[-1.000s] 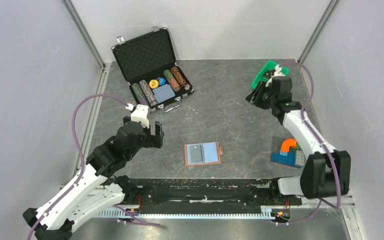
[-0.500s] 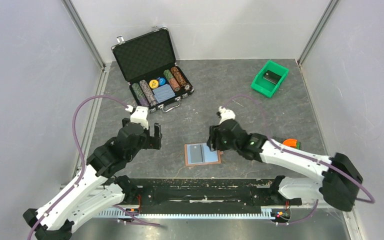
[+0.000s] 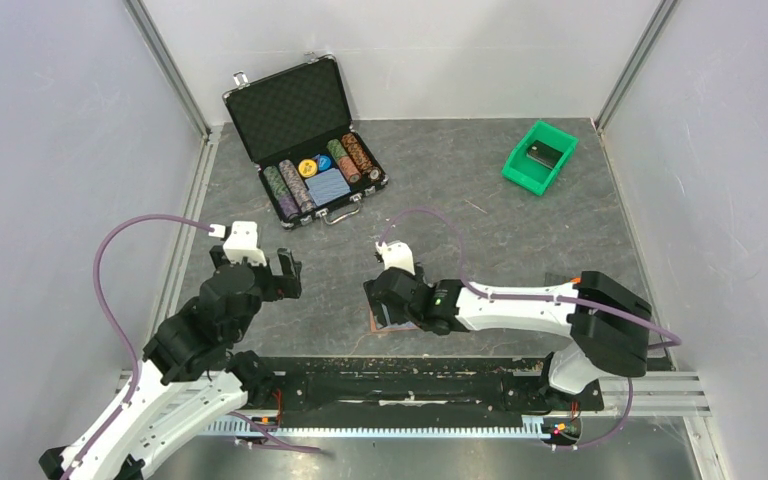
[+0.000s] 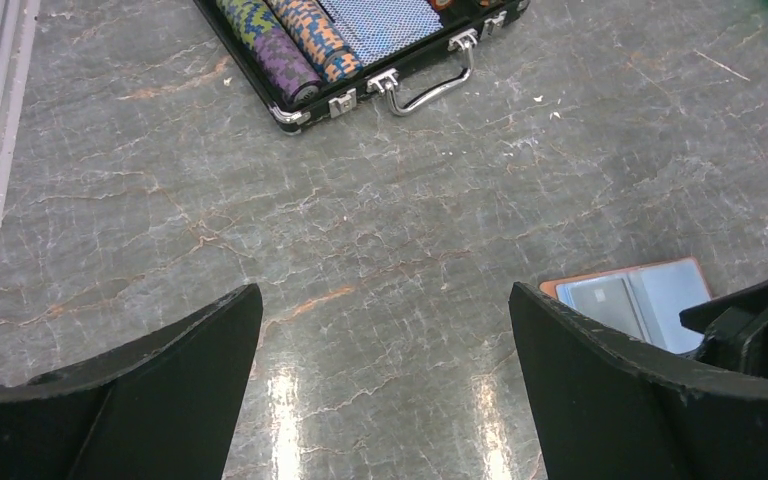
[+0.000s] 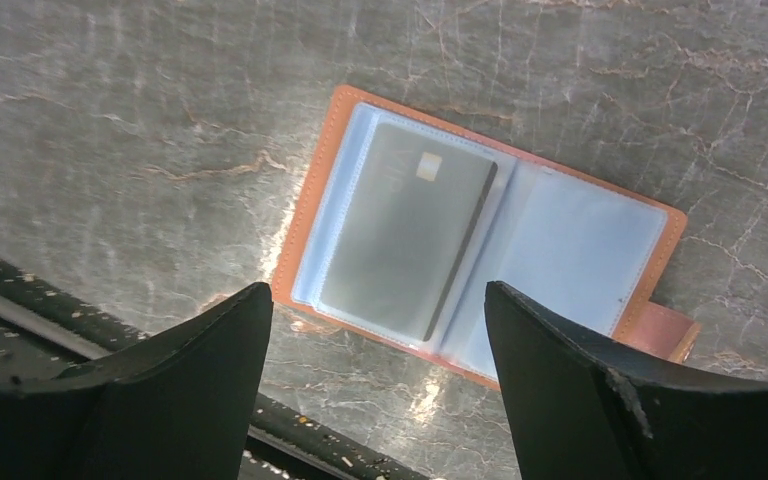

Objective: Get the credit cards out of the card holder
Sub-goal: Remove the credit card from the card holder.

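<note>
Swung from the 1 o'clock bin (image 3: 520,178), my right gripper (image 5: 375,300) gapes over the card holder (image 5: 580,240) — one grey credit card (image 5: 400,235) inside.

The desk (image 3: 480,240) is a dark grey slab veined like marble, with pale streaks and faint rusty lines, and it fills the middle of the top view. At the upper left of that view an open black case (image 3: 288,112) rests on it, lid tilted back and rows of poker chips (image 3: 298,186) showing. At the upper right sits a green bin (image 3: 518,177) with a dark block (image 3: 541,154) inside. Low in the centre, near the desk's bottom edge, the brown card holder (image 5: 580,250) lies spread open and flat, light blue lining facing up.
</note>
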